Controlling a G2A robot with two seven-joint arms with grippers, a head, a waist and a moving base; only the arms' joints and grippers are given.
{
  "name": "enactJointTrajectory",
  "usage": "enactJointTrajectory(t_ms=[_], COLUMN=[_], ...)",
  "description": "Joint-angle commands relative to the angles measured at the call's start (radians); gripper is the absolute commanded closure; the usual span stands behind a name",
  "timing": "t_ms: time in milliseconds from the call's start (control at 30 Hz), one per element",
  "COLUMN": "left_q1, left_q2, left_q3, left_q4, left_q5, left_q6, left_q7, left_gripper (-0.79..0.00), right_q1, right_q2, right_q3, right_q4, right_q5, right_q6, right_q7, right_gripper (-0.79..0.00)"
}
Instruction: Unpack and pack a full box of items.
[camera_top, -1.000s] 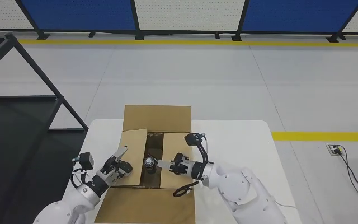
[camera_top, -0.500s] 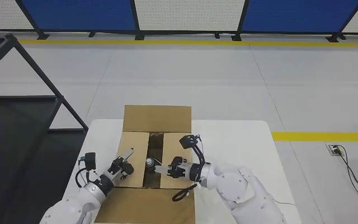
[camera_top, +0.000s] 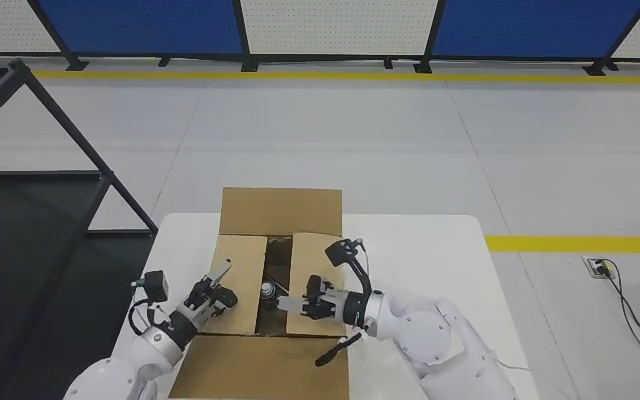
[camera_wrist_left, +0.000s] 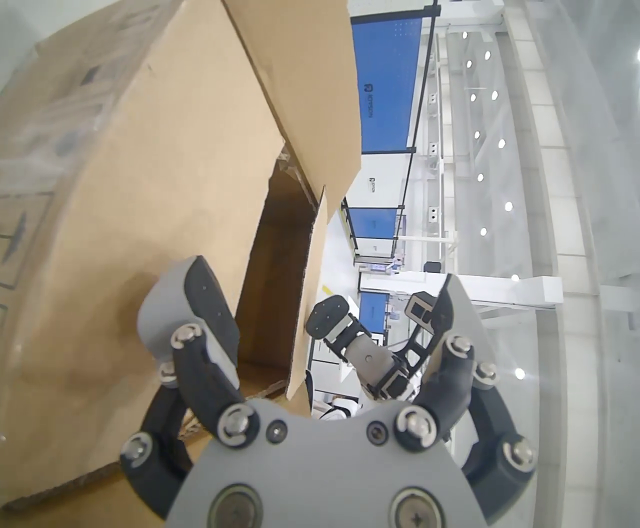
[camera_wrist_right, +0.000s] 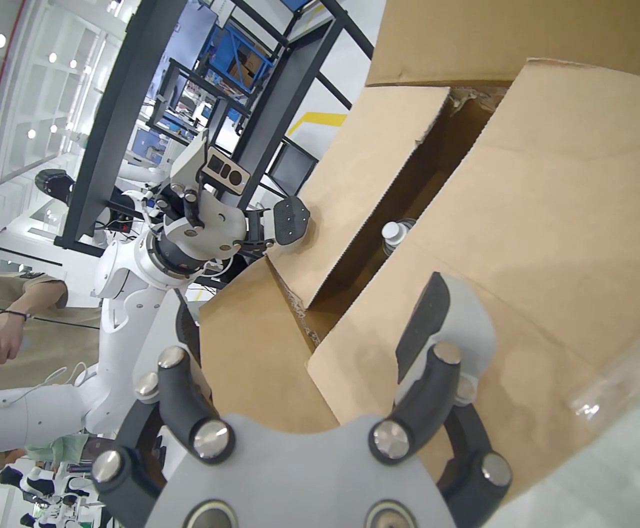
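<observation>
Left end effector (camera_top: 222, 285): spread wide, empty; one pad (camera_wrist_left: 205, 295) against left flap (camera_top: 243, 280), which I judge steadies it.
Right end effector (camera_top: 300, 298): spread, empty, over right flap (camera_top: 312, 255).
Bottle (camera_top: 267, 291): between both end effectors, inside cardboard box (camera_top: 280, 210).

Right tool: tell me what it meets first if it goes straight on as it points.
Probably the cardboard flap, whose near corner sits between the fingers of the open right tool. Past it comes the gap with a bottle cap, though depth is unclear.
</observation>
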Motion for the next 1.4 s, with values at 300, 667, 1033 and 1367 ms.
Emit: enactJointTrajectory(t_ms=[300,667,1033,1367], left_q1=[0.039,0.088,0.093,0.054], left_q2=[0.0,-0.006,-0.006,-0.004], left_q3=[-0.101,-0.265,-0.279,-0.259], left_q4=[-0.08,-0.113,-0.113,-0.061], left_q5=[-0.153,-0.397,-0.406,-0.369], left_q6=[-0.033,-0.089,-0.087,-0.1], left_q7=[0.018,0.072,0.075,0.088], left_gripper=[-0.785,-0.785,-0.785,-0.785], right_q1=[-0.131,-0.362,-0.372,-0.416], right_q2=[0.045,0.11,0.113,0.132], right_q3=[0.149,0.368,0.381,0.4], right_q4=[-0.153,-0.322,-0.331,-0.329], right_q5=[0.051,0.116,0.112,0.184], right_q6=[-0.105,-0.225,-0.223,-0.24], right_q7=[0.11,0.335,0.339,0.39], right_gripper=[-0.785,-0.785,-0.785,-0.785])
